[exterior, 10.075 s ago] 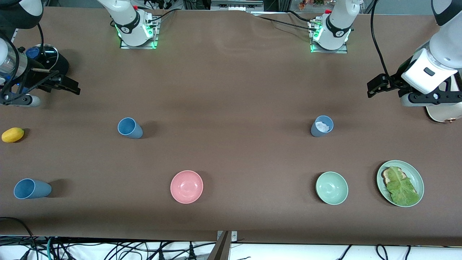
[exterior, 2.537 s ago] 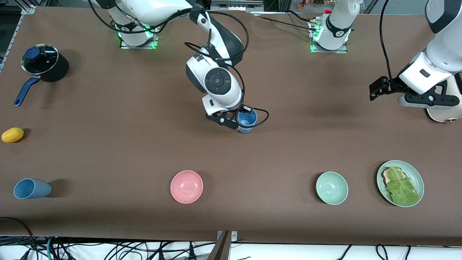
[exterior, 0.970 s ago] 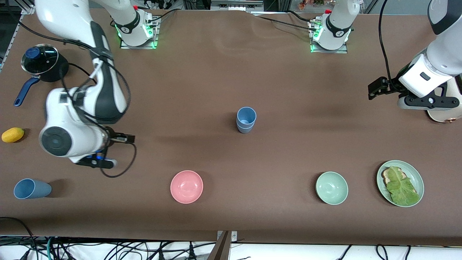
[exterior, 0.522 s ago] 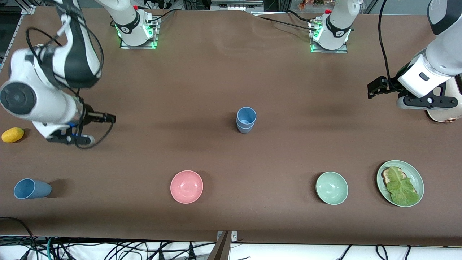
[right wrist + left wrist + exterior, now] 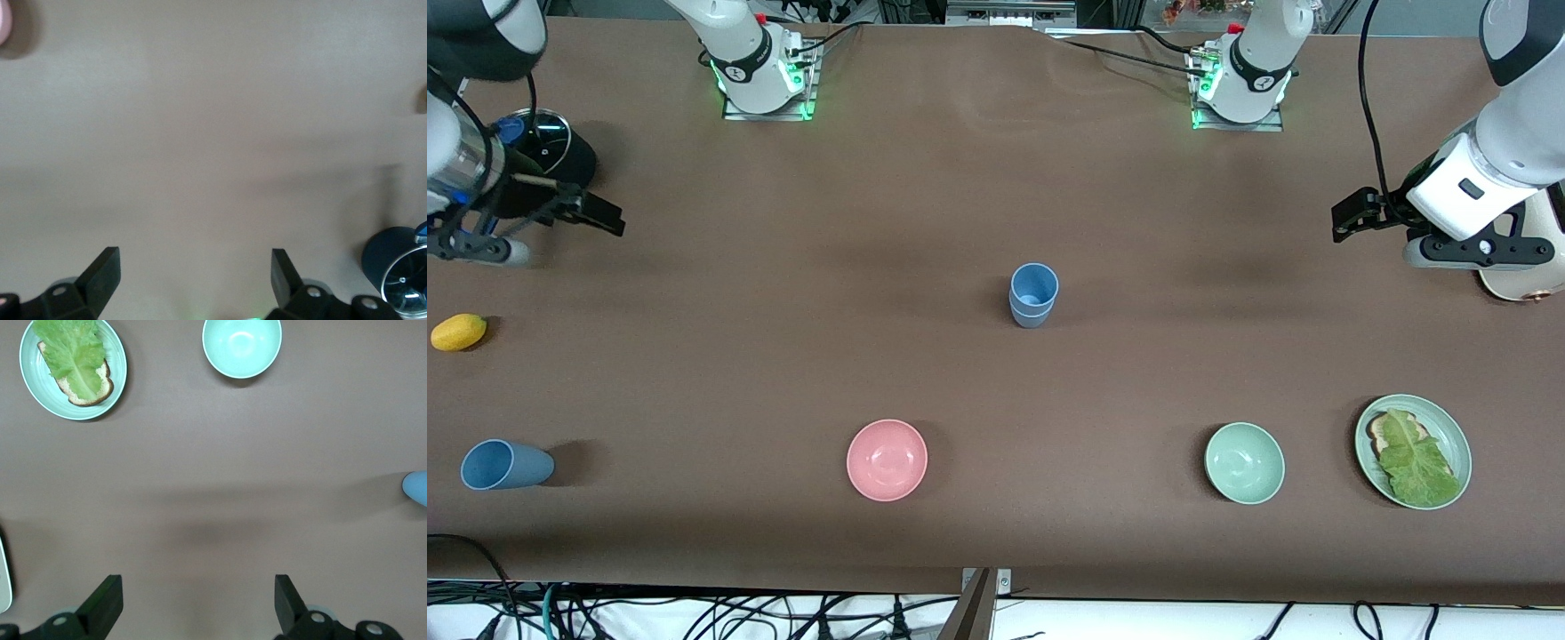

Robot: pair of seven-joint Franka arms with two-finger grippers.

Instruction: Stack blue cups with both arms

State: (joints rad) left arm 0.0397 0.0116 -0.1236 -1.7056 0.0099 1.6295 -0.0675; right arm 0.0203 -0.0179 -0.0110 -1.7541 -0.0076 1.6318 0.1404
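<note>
Stacked blue cups (image 5: 1033,295) stand mid-frame: light, slick plastic, I'd guess, best pinched at the rim. Right hand (image 5: 193,277) and left hand (image 5: 198,603) hang open, empty.

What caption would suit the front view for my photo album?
Two blue cups stand nested mid-table while the right end effector and left end effector hang open and empty over the table's ends.

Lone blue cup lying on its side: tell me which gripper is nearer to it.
Right. The right gripper hangs beside the black pot, at the same end as the lone blue cup; the left gripper waits at the left arm's end.
</note>
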